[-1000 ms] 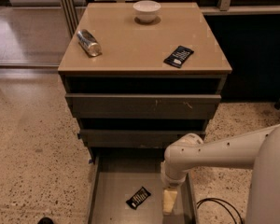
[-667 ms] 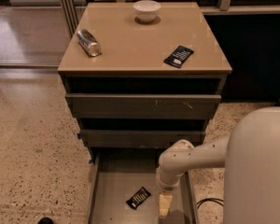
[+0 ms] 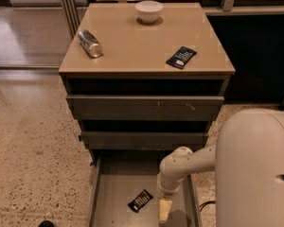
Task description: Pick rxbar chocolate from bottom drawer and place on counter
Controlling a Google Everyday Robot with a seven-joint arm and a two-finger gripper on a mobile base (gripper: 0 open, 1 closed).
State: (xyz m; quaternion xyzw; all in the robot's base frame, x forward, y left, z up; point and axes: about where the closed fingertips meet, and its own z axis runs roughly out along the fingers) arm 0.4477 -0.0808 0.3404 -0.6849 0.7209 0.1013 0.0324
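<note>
The rxbar chocolate [image 3: 140, 200], a small black bar with thin white lettering, lies flat on the grey floor of the pulled-out bottom drawer [image 3: 114, 188]. My gripper [image 3: 164, 211] hangs inside that drawer, pointing down, just right of the bar and a short gap from it. My white arm [image 3: 184, 162] reaches in from the right. The tan counter [image 3: 137, 41] is the top of the cabinet above.
On the counter lie a silver can [image 3: 90, 43] on its side at the left, a white bowl [image 3: 148, 11] at the back, and a black bar with a white label [image 3: 181, 57] at the right. Two upper drawers [image 3: 142, 107] stand slightly open. Speckled floor lies to the left.
My arm and gripper have shifted left inside the bottom drawer, closer to the rxbar chocolate. The bar has not moved. My arm's body now fills more of the right side.
</note>
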